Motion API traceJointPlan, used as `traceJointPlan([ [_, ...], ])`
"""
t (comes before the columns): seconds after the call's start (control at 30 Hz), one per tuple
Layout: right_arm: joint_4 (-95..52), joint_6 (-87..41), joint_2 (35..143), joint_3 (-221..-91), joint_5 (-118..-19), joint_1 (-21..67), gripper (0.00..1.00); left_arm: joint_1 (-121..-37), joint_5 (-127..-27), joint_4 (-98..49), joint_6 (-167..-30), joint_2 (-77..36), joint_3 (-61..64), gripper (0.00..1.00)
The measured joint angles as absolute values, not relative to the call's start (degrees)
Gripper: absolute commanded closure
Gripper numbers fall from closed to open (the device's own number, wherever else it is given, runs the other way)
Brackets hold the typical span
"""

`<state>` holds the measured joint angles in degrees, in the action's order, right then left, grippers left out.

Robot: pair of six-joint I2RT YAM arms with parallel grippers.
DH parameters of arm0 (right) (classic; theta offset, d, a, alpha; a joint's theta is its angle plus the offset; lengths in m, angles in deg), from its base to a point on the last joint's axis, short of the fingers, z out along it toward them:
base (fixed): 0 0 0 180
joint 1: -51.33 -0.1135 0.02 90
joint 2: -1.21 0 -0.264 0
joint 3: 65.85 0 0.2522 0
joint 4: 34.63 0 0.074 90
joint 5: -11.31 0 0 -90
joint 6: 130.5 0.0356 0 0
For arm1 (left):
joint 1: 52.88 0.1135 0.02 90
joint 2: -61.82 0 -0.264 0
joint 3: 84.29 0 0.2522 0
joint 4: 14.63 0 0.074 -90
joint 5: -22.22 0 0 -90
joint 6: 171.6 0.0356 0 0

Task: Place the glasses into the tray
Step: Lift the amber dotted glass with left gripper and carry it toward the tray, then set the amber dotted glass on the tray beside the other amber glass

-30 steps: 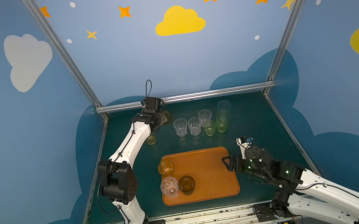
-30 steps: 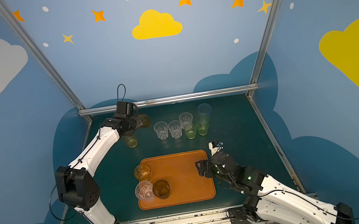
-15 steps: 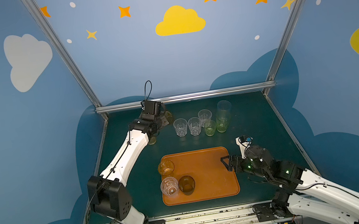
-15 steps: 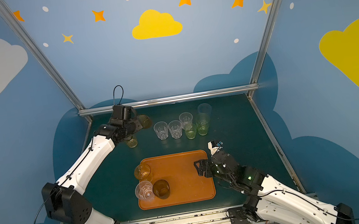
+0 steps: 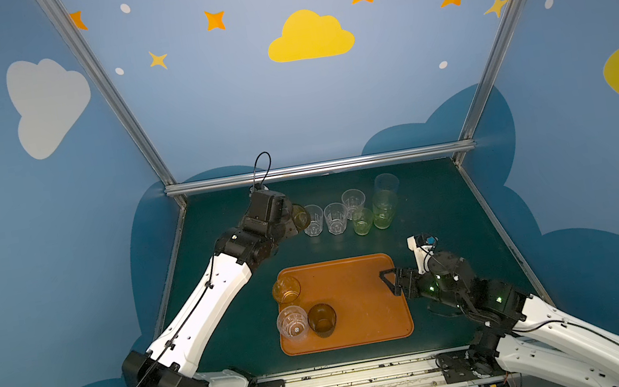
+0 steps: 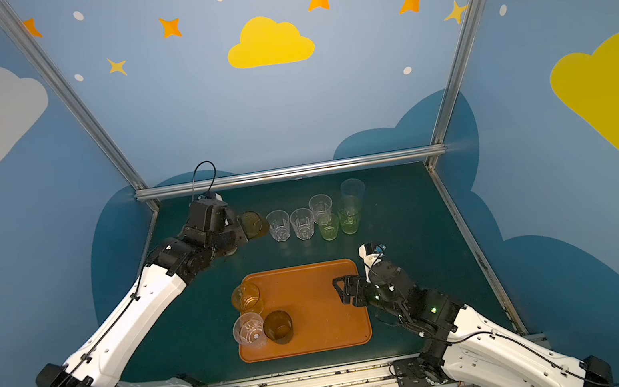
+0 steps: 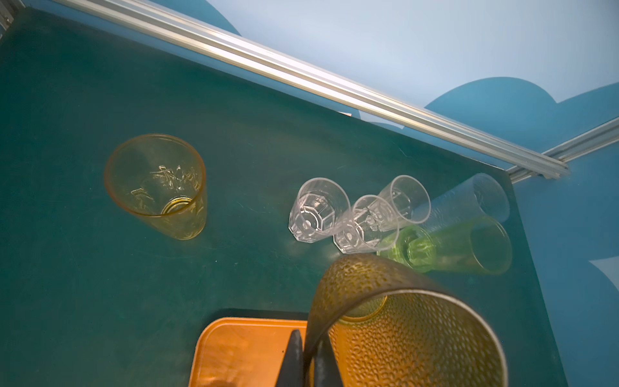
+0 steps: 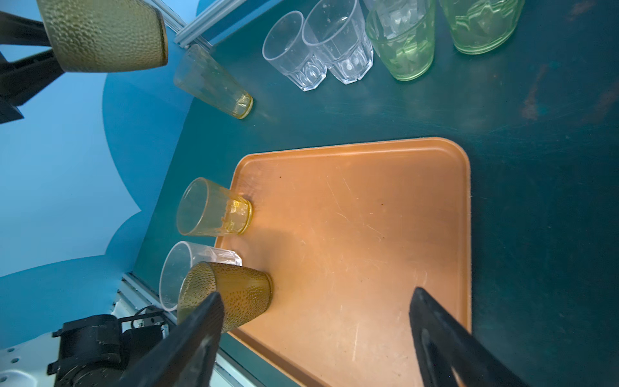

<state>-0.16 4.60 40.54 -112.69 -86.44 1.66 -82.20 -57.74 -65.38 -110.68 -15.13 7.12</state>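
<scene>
The left fingers (image 7: 291, 365) are found closed on the rim wall of a dimpled amber glass (image 7: 418, 335), which is held tilted clear of the desk (image 5: 429, 217), just beside the row of unplaced glasses. The right fingers (image 8: 435, 335) are spread wide with nothing between them, over the right edge of the tray (image 5: 358, 300) — a flat orange-brown plastic rectangle with rounded corners, a low rim and fine scratches. Three glasses are noted upright at its end nearer the left arm: a faceted amber one (image 5: 286, 289), a clear one (image 5: 292, 323) and a dark brown dimpled one (image 5: 322, 319). On the desk are recorded three clear faceted tumblers (image 5: 336, 218), two green glasses (image 5: 385, 210), a tall greyish one (image 5: 386, 184) and a tall yellow one (image 7: 155, 186). The desk surface is dark green, matt and scuffed — enclosed by blue walls painted with clouds and stars, framed in aluminium rail (image 5: 316, 168)
</scene>
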Motion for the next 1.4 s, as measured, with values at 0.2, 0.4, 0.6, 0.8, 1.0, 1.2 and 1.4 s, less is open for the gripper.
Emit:
traceJointPlan([
  [0.2,-1.54,4.47,38.07,-111.24,-86.09,1.70,0.14,-86.33,-57.45,-69.17,-110.09,-13.47,6.55,0.96],
  [0.4,-2.21,4.29,37.22,-111.14,-86.14,1.75,0.14,-90.25,-57.45,-73.58,-109.28,-13.56,5.56,0.96],
  [0.6,-2.80,4.25,37.57,-111.09,-86.18,1.75,0.14,-92.06,-57.39,-76.09,-108.85,-14.28,3.97,0.96],
  [0.8,-3.33,4.25,38.64,-111.09,-86.35,1.97,0.14,-93.26,-57.43,-77.52,-108.76,-15.24,2.92,0.96],
  [1.0,-3.81,4.25,39.95,-111.09,-86.35,2.01,0.14,-94.31,-57.50,-78.08,-108.76,-16.09,2.02,0.96],
  [1.2,-4.62,4.25,40.91,-111.09,-86.38,2.14,0.14,-95.43,-57.76,-78.41,-108.78,-16.40,0.80,0.96],
  [1.4,-4.81,4.29,41.72,-111.07,-86.38,2.40,0.14,-95.78,-57.85,-78.59,-108.80,-17.80,-0.84,0.96],
])
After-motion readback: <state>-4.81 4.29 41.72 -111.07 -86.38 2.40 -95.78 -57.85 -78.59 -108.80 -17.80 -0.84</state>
